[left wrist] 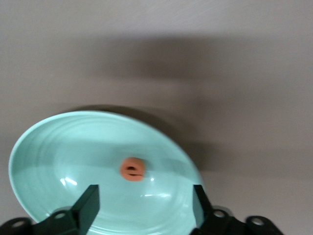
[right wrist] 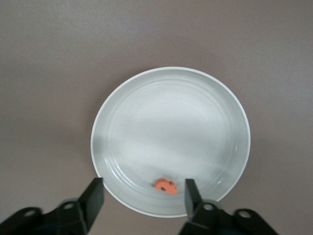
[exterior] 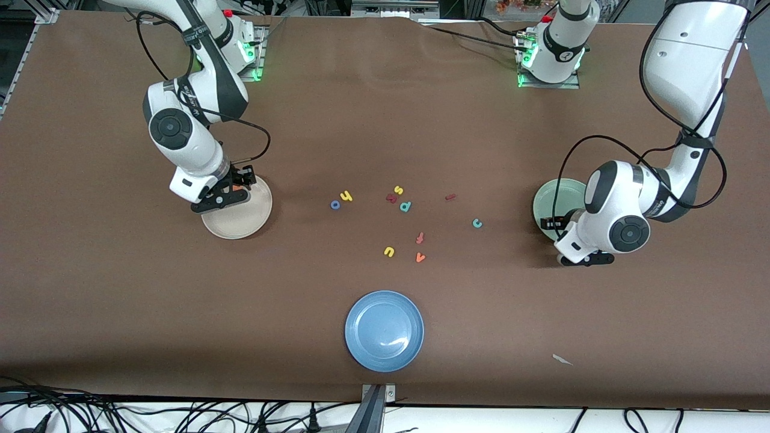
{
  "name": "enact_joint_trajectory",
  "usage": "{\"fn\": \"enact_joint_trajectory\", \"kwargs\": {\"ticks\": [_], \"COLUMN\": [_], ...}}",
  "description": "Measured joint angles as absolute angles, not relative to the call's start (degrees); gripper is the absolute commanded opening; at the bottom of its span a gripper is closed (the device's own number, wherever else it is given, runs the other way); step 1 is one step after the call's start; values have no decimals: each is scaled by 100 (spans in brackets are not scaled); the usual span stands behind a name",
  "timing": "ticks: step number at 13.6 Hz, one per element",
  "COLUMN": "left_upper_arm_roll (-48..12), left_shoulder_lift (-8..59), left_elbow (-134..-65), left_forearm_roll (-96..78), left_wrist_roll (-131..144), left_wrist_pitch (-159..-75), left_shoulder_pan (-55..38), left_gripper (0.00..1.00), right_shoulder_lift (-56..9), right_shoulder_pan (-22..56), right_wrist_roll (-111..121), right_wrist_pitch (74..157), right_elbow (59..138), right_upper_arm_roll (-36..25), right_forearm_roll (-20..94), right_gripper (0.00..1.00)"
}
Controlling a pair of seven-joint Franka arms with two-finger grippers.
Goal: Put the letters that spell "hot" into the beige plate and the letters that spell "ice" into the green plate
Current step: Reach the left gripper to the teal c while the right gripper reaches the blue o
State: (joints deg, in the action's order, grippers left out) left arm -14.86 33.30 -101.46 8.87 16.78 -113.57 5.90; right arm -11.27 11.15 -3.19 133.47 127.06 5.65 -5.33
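Note:
The beige plate point(exterior: 240, 227) point(right wrist: 171, 122) lies toward the right arm's end of the table. In it rests the orange "t" point(right wrist: 167, 186), free between the fingers of my open right gripper point(exterior: 231, 190) point(right wrist: 142, 196), which hangs well above the plate's edge. At the left arm's end, the green plate point(exterior: 556, 201) point(left wrist: 58, 152) holds the orange "e" point(left wrist: 132, 169). My left gripper point(exterior: 552, 224) point(left wrist: 144, 200) hovers open over it and grips nothing. On the table's middle lie the blue "o" point(exterior: 335, 205), yellow "h" point(exterior: 346, 196), dark red "i" point(exterior: 450, 196) and teal "c" point(exterior: 477, 224).
Other loose letters lie among them: a yellow "s" point(exterior: 398, 190), a dark red letter point(exterior: 391, 198), a teal "p" point(exterior: 405, 206), a reddish hooked letter point(exterior: 420, 238), a yellow "u" point(exterior: 388, 251) and an orange "v" point(exterior: 420, 257). A blue plate point(exterior: 384, 331) sits nearest the front camera.

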Motion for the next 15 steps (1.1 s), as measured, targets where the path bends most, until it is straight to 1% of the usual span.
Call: {"fn": "enact_joint_trajectory", "kwargs": {"ticks": [2, 4, 6, 9, 10, 11, 15], "left_upper_arm_roll": [-1925, -2279, -2327, -2318, -2307, -2293, -2241], "left_shoulder_lift": [3184, 3144, 3195, 3524, 3665, 3781, 3985], "left_elbow": [-9961, -9864, -9876, -9921, -9928, -9929, -9929], "left_forearm_roll": [880, 880, 879, 886, 892, 896, 933], "left_wrist_roll": [2470, 3347, 4137, 5121, 5205, 5247, 5324], "left_wrist_pitch": [-11361, -11453, -11796, -12547, -12647, -12699, -12758], "left_shoulder_pan": [553, 405, 63, -286, -334, -349, -347], "left_gripper": [100, 100, 100, 99, 98, 94, 94], "right_shoulder_lift": [-1135, -1243, -1539, -2074, -2201, -2302, -2769], "right_shoulder_pan": [1120, 1129, 1222, 1607, 1692, 1765, 2093], "right_wrist_roll": [-338, -716, -1405, -2262, -2455, -2639, -3591], "right_wrist_pitch": [13374, 13418, 13581, 13734, 13748, 13756, 13757], "right_elbow": [12691, 12573, 12319, 11856, 11737, 11625, 11130], "right_upper_arm_roll": [598, 815, 1125, 1246, 1248, 1249, 1251], "right_forearm_roll": [-246, -124, -124, -153, -186, -235, -748], "right_gripper": [83, 83, 83, 83, 82, 82, 82]}}
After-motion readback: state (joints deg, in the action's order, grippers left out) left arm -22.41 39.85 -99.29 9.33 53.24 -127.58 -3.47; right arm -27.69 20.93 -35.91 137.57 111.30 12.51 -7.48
